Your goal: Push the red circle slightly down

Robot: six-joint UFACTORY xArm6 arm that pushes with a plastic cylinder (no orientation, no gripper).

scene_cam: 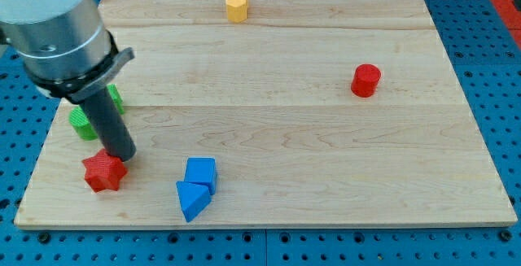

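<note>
Red circle (366, 80): a short round block standing on the wooden desk (285, 152) in the view's right half, a little above mid-height, well apart from every other block and from the rod.

Reading from the view's left: a green block (82, 122) sits near the desk's left edge, partly hidden behind the dark rod (110, 124), but its round shape can be made out; a second patch of green shows just on the rod's right side, and whether it belongs to the same block cannot be told. My tip (121, 157) rests on the desk just below the green block and touching, or all but touching, the upper right of the red star (104, 172), which lies near the lower left corner. The rod hangs from a grey cylindrical arm body (53, 30) filling the upper left corner. No hand is fitted, so no open or closed state can be told.

Further right, along the lower edge, a blue cube (201, 172) and a blue wedge (191, 199) lie touching, the wedge below and slightly left. At the top edge, near the centre, stands a yellow block (236, 2), upright and apparently many-sided. A blue pegboard (488, 6) surrounds the desk.
</note>
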